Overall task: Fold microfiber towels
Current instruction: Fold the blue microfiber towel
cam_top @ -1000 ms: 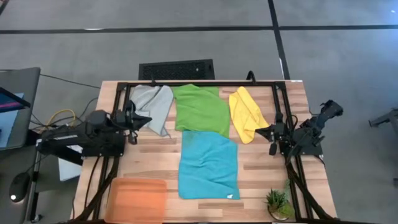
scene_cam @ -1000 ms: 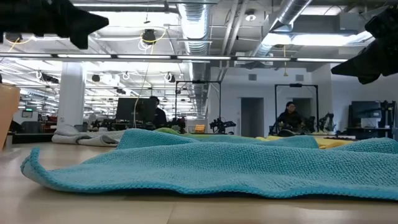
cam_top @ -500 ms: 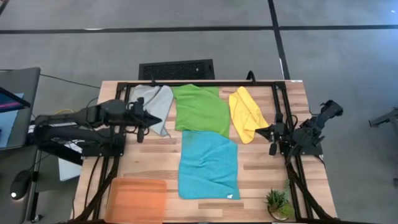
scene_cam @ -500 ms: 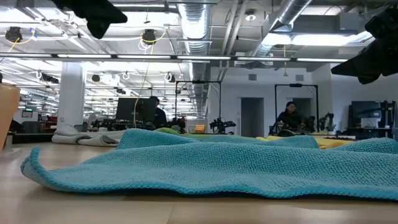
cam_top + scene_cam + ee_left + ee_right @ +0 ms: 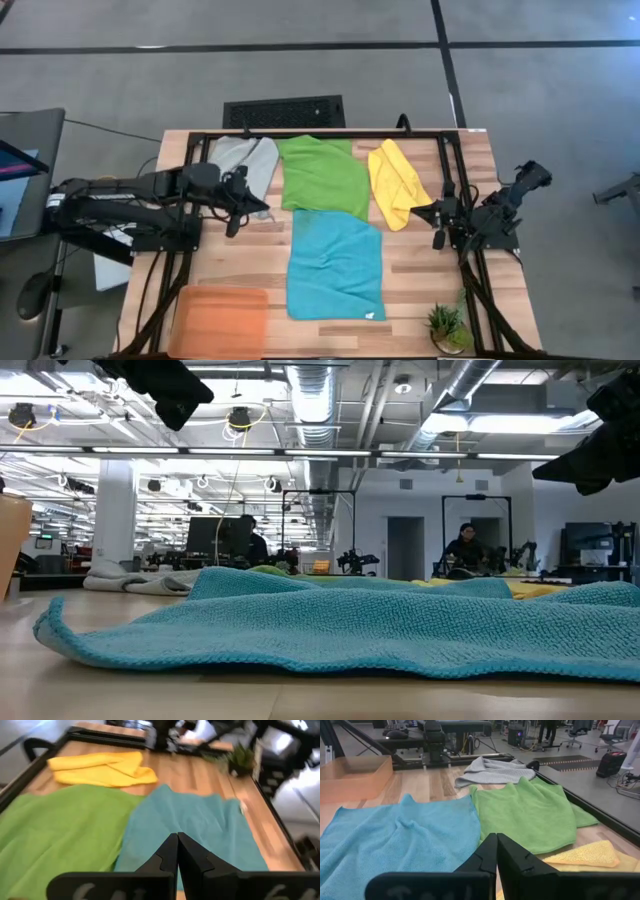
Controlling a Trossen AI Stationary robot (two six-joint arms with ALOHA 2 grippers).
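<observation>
The left gripper (image 5: pixel 243 203) hung over the grey towel's (image 5: pixel 247 165) near edge, left of the green towel (image 5: pixel 322 176); the teal towel (image 5: pixel 335 264) lay nearer.

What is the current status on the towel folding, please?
Left gripper shut, empty, over grey microfiber towel. Right gripper shut, parked beside yellow microfiber towel. Teal microfiber towel flat, unfolded. Nothing obstructing.

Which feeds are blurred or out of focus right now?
Left wrist view: smeared throughout, the yellow towel and plant soft. Low view: teal towel sharp at mid-distance, table in front blurred. High and right wrist views: crisp.
</observation>
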